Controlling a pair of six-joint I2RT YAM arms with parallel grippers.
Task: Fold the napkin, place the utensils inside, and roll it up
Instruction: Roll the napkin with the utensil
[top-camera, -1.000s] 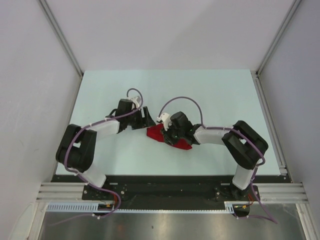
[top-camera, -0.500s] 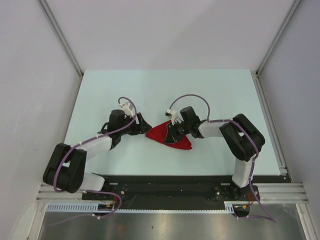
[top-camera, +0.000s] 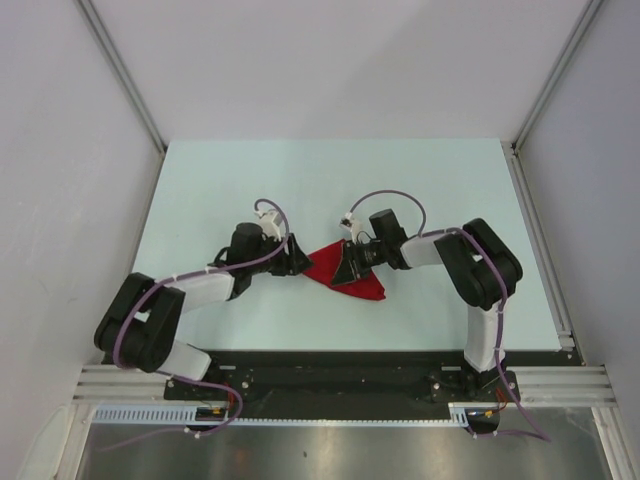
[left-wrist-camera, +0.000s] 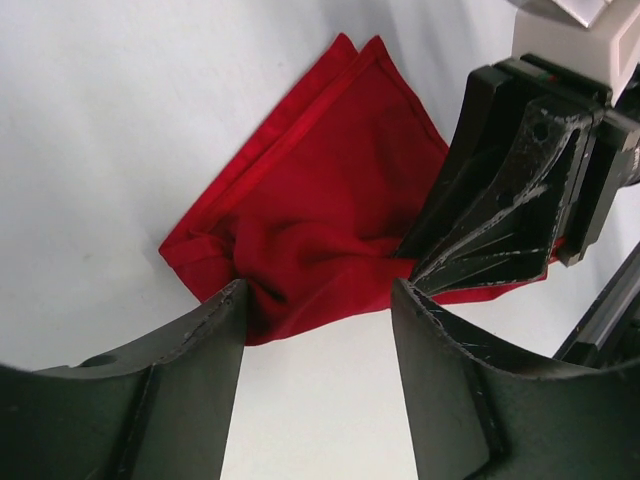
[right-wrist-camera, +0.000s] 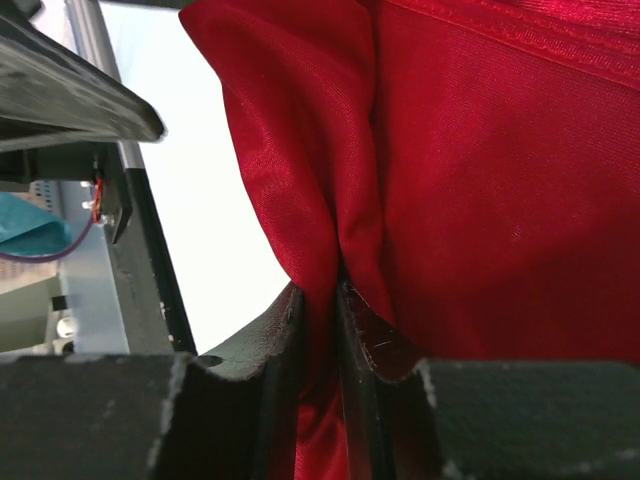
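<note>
The red napkin (top-camera: 345, 272) lies folded and bunched in the middle of the table; it also shows in the left wrist view (left-wrist-camera: 320, 210) and fills the right wrist view (right-wrist-camera: 480, 170). My right gripper (top-camera: 347, 262) is shut on a pinched fold of the napkin (right-wrist-camera: 322, 290). My left gripper (top-camera: 299, 259) is open at the napkin's left corner, its fingers (left-wrist-camera: 215, 330) straddling the cloth's edge. The right gripper (left-wrist-camera: 520, 190) shows beside it in the left wrist view. The orange utensil is not in view.
The pale table (top-camera: 240, 180) is bounded by white walls and metal rails, with a rail (top-camera: 545, 240) along the right edge. The arm bases stand on the black front rail (top-camera: 330, 375).
The left gripper has moved slightly toward the front rail, by the napkin's left corner. The right arm's wrist has turned. The napkin has kept about the same shape.
</note>
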